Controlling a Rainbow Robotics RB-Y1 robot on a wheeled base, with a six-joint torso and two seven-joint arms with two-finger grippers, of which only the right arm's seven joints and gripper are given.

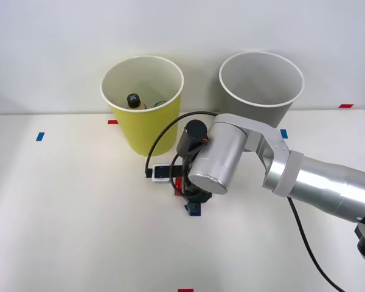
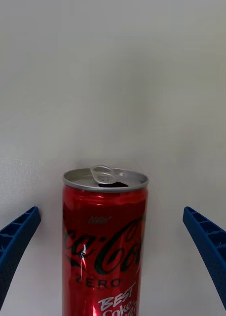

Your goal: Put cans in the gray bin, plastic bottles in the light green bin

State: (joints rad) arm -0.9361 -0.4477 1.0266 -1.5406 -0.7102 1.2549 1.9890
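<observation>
On the white table point(image 1: 61, 231) in the front view, two tall round tapered bins stand at the far side. The yellow-green bin with the white rim point(image 1: 147, 131) is at about 11 o'clock from the right gripper point(image 1: 194, 204), and the gray bin with the pale inside point(image 1: 261, 82) is at about 1 o'clock. The green bin already holds a plastic bottle with a dark round cap point(image 1: 132, 99), only its top showing.

The silver right arm point(image 1: 316, 179) comes in from 3 o'clock and bends down over the middle of the table, its wrist covering most of what lies beneath.

In the wrist view, the small red metal drink can with white lettering point(image 2: 104, 242) sits between the two blue ribbed fingers point(image 2: 14, 242), which are spread wide and clear of it on both sides. Its long axis runs along the fingers, silver opened end pointing away from the wrist (whether it stands or lies on the table I cannot tell for sure). It lies a little nearer one finger than the other.

The squeeze would therefore close across the can's round body. Nothing is held yet, and the gray bin at 1 o'clock is its destination.
</observation>
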